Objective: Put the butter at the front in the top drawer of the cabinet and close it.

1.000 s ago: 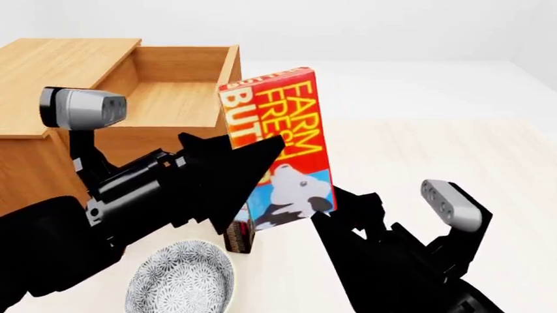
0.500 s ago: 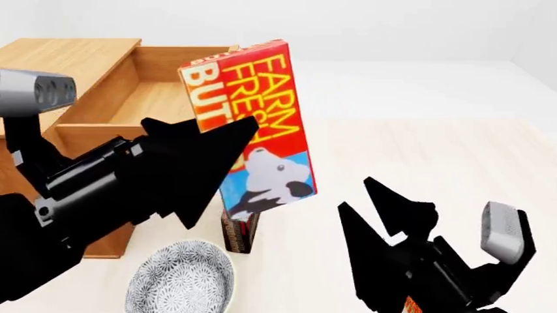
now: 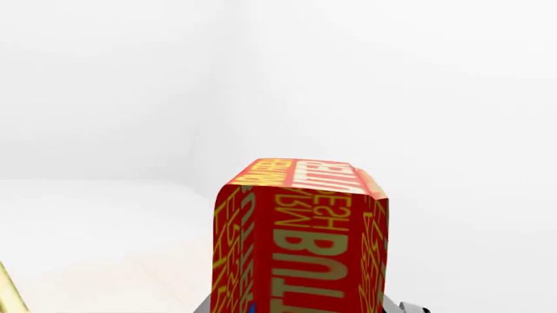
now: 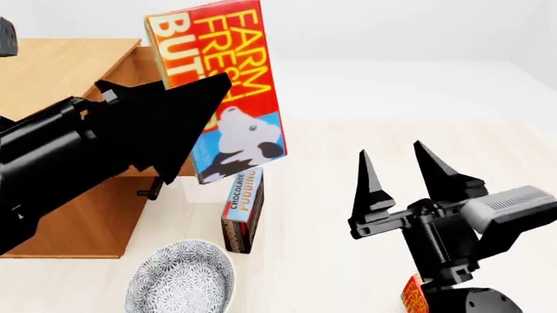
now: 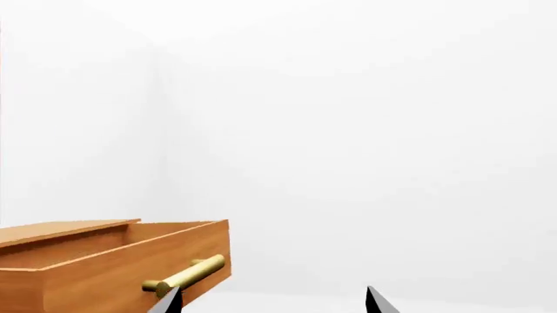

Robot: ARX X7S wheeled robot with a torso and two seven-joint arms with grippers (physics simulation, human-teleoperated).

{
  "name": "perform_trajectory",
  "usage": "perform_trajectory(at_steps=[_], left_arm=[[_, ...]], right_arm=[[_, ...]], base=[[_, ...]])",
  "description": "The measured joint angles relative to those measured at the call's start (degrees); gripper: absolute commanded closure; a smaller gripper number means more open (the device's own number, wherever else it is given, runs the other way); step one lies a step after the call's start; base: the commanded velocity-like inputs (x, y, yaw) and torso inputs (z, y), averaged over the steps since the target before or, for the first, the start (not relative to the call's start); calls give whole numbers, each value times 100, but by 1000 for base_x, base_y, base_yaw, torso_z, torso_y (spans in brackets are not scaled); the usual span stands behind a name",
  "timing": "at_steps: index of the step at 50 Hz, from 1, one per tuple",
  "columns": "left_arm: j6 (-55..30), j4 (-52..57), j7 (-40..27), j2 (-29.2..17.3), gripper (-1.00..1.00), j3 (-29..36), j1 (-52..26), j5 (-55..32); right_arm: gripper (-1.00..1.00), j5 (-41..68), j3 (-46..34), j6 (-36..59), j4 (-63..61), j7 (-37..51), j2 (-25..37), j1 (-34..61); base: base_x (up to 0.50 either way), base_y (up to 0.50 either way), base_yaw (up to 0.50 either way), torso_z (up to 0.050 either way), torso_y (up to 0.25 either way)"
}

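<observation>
The butter (image 4: pixel 222 85), a red carton with yellow lettering and a cow panel, hangs tilted in the air with my left gripper (image 4: pixel 211 92) shut on its lower half. The left wrist view shows the same butter (image 3: pixel 301 241) end-on, filling the space between the jaws. It is held in front of the honey-brown cabinet (image 4: pixel 57 68). The top drawer (image 5: pixel 113 261) stands pulled out, its brass handle (image 5: pixel 187 277) showing; in the head view my arm and the carton hide most of it. My right gripper (image 4: pixel 392 151) is open and empty, fingers pointing up, to the right of the butter.
A chocolate pudding box (image 4: pixel 244 208) stands on the pale floor below the held carton. A patterned bowl (image 4: pixel 181 277) lies in front of the cabinet. A second red carton (image 4: pixel 414 295) peeks out beside my right arm's base.
My left gripper has lifted the butter up and to the left, towards the cabinet. The right gripper has drawn away to the right and turned its fingers upward.
</observation>
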Motion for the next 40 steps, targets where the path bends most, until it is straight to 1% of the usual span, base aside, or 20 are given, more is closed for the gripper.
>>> perform_trajectory(at_steps=[10, 18, 25, 34, 40], left_arm=[[-232, -224, -593, -157, 100, 320, -793, -240], [-516, -544, -1174, -259, 100, 687, -1578, -391], [-795, -932, -1642, -260, 100, 1074, -2160, -370], [-1219, -1539, -1921, -168, 100, 1534, -2865, -115], [-1532, -2105, -1962, 2, 100, 1868, -3388, 188]], right_arm=[[-100, -702, -292, 31, 170, 436, -144, 356], [-100, -974, -431, -7, 288, 608, -210, 505], [-100, -1128, -530, -85, 379, 681, -233, 564], [-100, -1235, -629, -152, 457, 720, -229, 607], [-100, -1260, -676, -200, 523, 720, -219, 631]], base=[[0, 0, 0, 0, 1], [0, 0, 0, 1, 1], [0, 0, 0, 0, 1], [0, 0, 0, 0, 1], [0, 0, 0, 2, 2]])
